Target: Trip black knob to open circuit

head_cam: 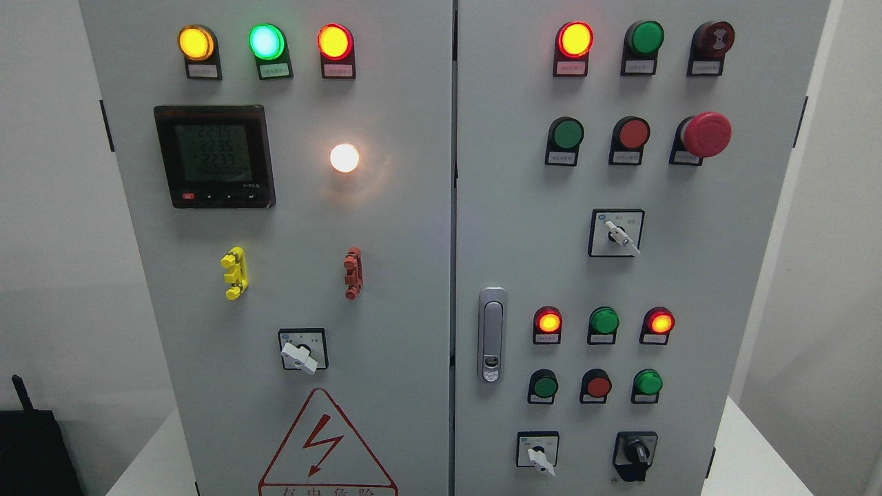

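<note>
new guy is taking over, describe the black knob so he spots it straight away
Go to the cabinet's right door, bottom row, right corner. The black knob sits right of a white-handled switch; it is the only selector with a black handle.

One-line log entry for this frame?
hands: none in view | black rotary knob: lower right of grey cabinet's right door, untouched | step: reach not started

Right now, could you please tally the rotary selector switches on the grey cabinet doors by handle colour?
White-handled rotary selector switches: 3
Black round rotary knob: 1
Total: 4
</note>
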Controlling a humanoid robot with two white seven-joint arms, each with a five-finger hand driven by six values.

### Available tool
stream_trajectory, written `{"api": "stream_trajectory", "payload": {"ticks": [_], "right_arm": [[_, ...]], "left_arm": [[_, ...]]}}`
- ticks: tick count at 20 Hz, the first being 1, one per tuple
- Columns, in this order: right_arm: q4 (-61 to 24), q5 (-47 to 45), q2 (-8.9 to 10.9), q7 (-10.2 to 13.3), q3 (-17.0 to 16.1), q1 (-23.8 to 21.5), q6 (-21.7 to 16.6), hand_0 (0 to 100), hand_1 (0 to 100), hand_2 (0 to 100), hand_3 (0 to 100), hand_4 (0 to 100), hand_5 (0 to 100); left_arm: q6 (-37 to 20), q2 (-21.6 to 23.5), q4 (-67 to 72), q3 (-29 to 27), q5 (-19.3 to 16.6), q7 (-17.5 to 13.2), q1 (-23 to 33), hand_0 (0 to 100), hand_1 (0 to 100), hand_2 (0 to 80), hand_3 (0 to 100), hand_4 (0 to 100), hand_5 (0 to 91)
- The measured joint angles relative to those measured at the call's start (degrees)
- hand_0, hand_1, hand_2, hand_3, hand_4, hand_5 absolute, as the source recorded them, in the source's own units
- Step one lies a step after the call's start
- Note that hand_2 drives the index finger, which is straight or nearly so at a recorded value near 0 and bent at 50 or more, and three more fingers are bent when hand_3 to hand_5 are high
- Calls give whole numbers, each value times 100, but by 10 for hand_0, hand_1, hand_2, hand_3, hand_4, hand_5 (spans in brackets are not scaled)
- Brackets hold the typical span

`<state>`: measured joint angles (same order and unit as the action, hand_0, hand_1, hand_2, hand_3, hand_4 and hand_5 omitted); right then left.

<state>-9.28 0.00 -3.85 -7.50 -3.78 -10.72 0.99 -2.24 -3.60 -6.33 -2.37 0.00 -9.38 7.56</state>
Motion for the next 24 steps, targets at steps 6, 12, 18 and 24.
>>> {"api": "stream_trajectory", "payload": {"ticks": [6, 12, 18, 24], "right_arm": [[-48, 0, -11, 17, 0, 0, -272, 0, 61, 0, 0, 0, 0], [-316, 0, -43, 35, -2, -34, -375, 0, 61, 0, 0, 0, 0], [-785, -172, -77, 70, 3, -160, -435, 0, 63, 0, 0, 0, 0], [-1134, -253, -138, 92, 6, -385, -456, 0, 60, 0, 0, 0, 0]], "left_arm": [[0, 0, 0, 0, 0, 0, 0, 120, 389, 0, 0, 0, 0], [0, 0, 0, 0, 0, 0, 0, 120, 389, 0, 0, 0, 0], [-1, 0, 0, 0, 0, 0, 0, 120, 389, 0, 0, 0, 0], [-1, 0, 0, 0, 0, 0, 0, 120, 389, 0, 0, 0, 0]]}}
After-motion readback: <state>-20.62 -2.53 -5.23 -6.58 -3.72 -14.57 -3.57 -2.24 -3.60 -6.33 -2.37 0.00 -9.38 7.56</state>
